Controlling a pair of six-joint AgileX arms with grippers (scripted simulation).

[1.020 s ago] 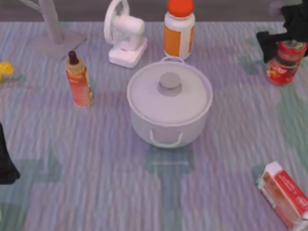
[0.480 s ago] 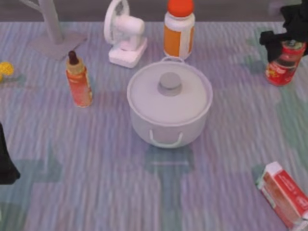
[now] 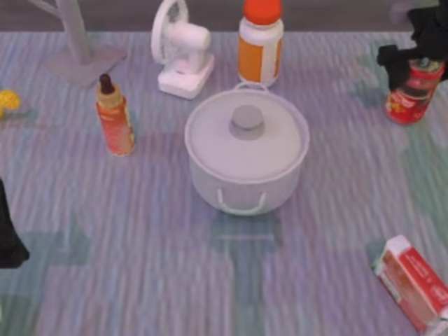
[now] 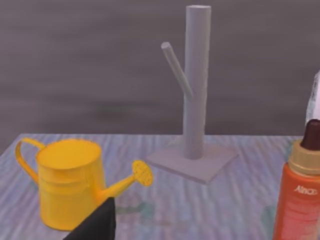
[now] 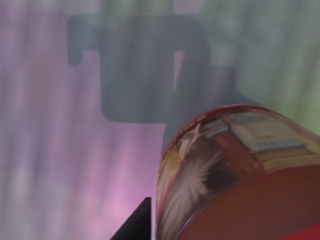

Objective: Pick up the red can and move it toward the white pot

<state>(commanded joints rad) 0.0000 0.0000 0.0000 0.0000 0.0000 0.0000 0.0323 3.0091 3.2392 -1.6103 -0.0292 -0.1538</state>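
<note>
The red can (image 3: 413, 94) stands near the table's far right edge, well to the right of the white pot (image 3: 245, 150), which sits lidded at the middle. My right gripper (image 3: 418, 66) reaches down over the can's top, with a black finger (image 3: 395, 59) pressed to its left side. In the right wrist view the can (image 5: 240, 175) fills the near field and a dark fingertip (image 5: 137, 222) lies against its wall. The left gripper (image 3: 8, 234) is parked at the left edge, and only one dark fingertip (image 4: 95, 225) of it shows in the left wrist view.
A slim orange bottle (image 3: 115, 119) stands left of the pot. Behind the pot are a white fan appliance (image 3: 180, 52) and an orange-capped jar (image 3: 260, 42). A grey stand (image 3: 77, 42) and a yellow watering can (image 4: 70, 182) occupy the far left. A red-and-white carton (image 3: 413, 283) lies front right.
The right gripper's left finger has closed in against the can. The can has shifted a few pixels to the left. The left arm has not moved.
</note>
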